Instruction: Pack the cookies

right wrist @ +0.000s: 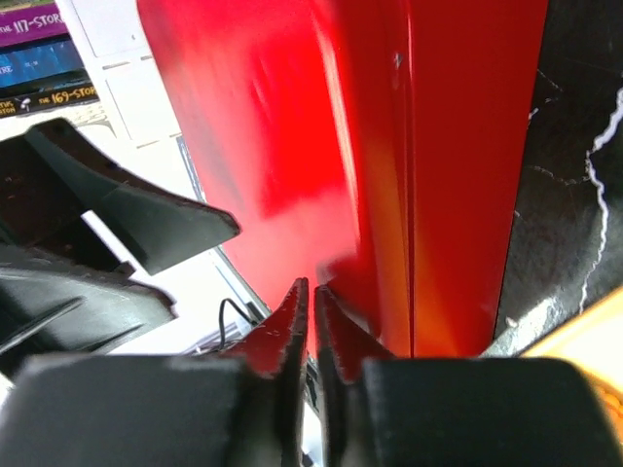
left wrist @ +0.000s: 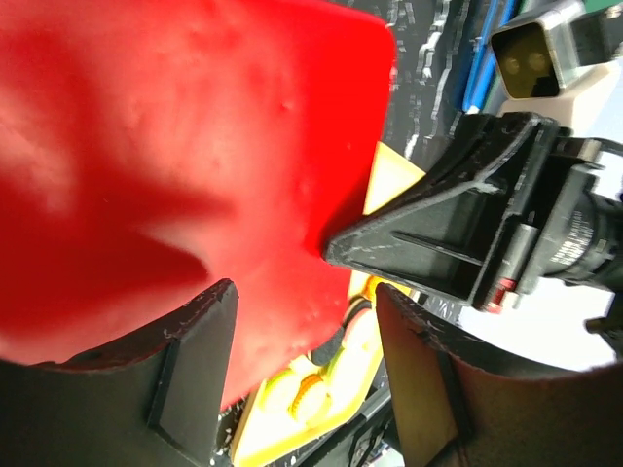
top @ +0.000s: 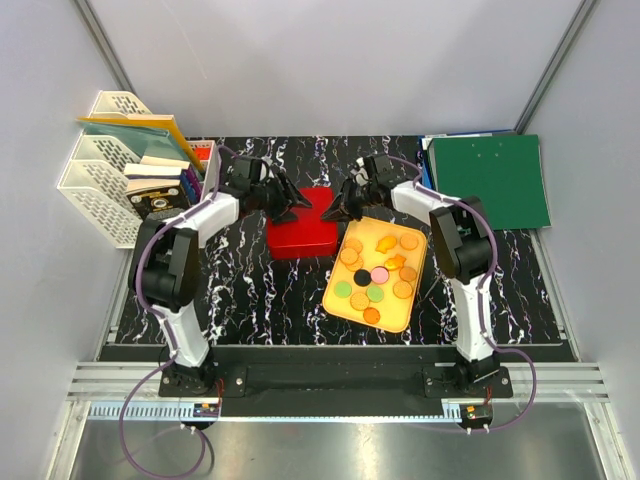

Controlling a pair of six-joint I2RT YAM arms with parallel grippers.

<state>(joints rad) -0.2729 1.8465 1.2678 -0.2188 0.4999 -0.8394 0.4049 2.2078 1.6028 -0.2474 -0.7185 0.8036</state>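
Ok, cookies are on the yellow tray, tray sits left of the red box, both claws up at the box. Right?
Not quite. The yellow tray sits right of the red box, on the right arm's side; the top view shows it. The rest holds: the cookies are on the tray, and the left claw and right claw are both at the box.

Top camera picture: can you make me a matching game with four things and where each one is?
Things:
1 red square plastic box
2 yellow rectangular tray
3 dark green flat folder
4 white plastic lattice rack

Places:
A far right corner
B far left side
C middle of the black marbled table
D beside the red box, holding small round cookies

Pairs: 1-C, 2-D, 3-A, 4-B.
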